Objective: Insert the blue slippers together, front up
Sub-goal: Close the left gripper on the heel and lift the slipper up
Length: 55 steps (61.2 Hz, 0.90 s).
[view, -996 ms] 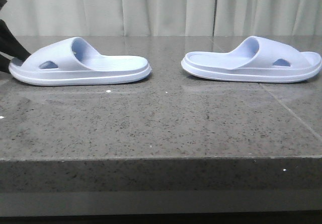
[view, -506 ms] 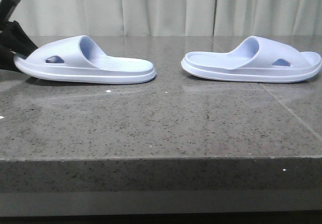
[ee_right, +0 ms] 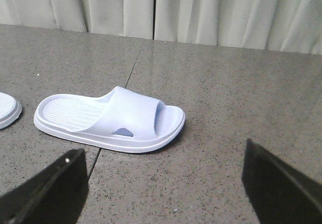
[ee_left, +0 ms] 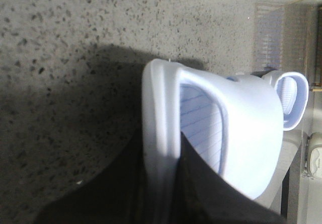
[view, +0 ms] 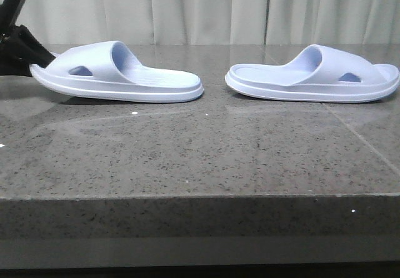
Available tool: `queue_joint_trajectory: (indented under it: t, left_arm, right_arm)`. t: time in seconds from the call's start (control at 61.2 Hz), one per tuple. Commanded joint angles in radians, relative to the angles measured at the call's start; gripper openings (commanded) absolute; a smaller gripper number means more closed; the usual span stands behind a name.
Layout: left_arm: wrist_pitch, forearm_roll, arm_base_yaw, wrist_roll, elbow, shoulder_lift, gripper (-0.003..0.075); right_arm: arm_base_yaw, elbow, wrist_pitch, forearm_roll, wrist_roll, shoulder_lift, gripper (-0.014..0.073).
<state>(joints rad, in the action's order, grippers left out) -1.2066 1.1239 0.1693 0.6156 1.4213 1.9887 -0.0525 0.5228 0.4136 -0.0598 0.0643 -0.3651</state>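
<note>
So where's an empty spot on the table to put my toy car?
The whole near strip of table in front of both slippers is bare. A narrow bare gap lies between the left slipper and the right slipper. The far left is crowded: the left gripper holds that slipper's toe.

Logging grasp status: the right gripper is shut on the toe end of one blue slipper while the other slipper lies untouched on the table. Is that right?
Not quite: it is the left gripper, not the right, that is shut on the toe end of the left slipper, as the left wrist view shows. The right gripper is open and holds nothing. The other slipper does lie untouched on the table.
</note>
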Motion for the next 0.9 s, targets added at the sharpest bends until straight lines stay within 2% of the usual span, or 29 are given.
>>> queue_joint_trajectory:
  t: [0.0, 0.457, 0.882]
  left_arm:
    - [-0.084, 0.073, -0.01, -0.014, 0.017, -0.09, -0.0019]
    - [-0.084, 0.091, 0.026, -0.063, 0.017, -0.272, -0.0019]
    - [-0.084, 0.153, 0.026, -0.087, 0.017, -0.34, -0.0019]
  right_arm:
    - [0.003, 0.038, -0.075, 0.006, 0.004, -0.016, 0.0643]
    - [0.003, 0.038, -0.076, 0.006, 0.004, -0.016, 0.0643]
    - [0.003, 0.038, -0.076, 0.006, 0.004, -0.016, 0.0643]
